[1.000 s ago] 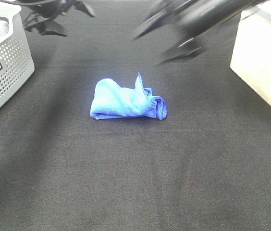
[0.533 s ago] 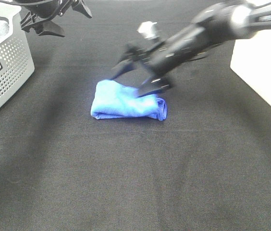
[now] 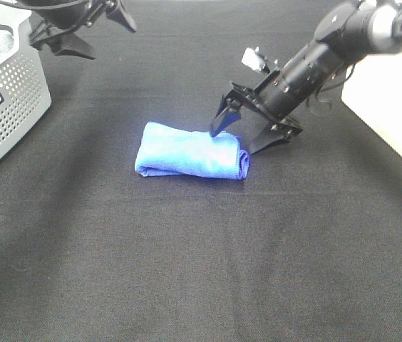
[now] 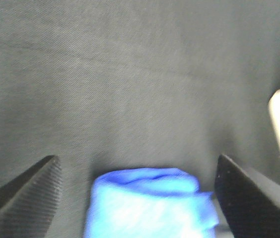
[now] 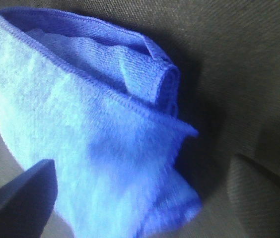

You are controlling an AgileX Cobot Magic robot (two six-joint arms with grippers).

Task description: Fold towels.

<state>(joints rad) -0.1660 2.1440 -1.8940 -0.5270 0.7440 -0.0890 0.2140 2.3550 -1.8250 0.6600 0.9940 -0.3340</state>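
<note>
**Item: 1 blue towel, folded bundle, right end being tidied**

Right fingers (image 3: pixel 242 134): spread wide, empty, 1 tip on the towel (image 3: pixel 190 151), right end. Left fingers (image 3: pixel 80 32): wide open, empty, far left near basket (image 3: pixel 5 107). Towel: mid surface (image 3: pixel 201 249). Advice: press the loose right-end roll flat and square edges before closing.

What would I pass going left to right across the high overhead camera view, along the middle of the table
grey perforated basket → folded blue towel → right gripper, open at the towel's right end → white box at the right edge.
</note>
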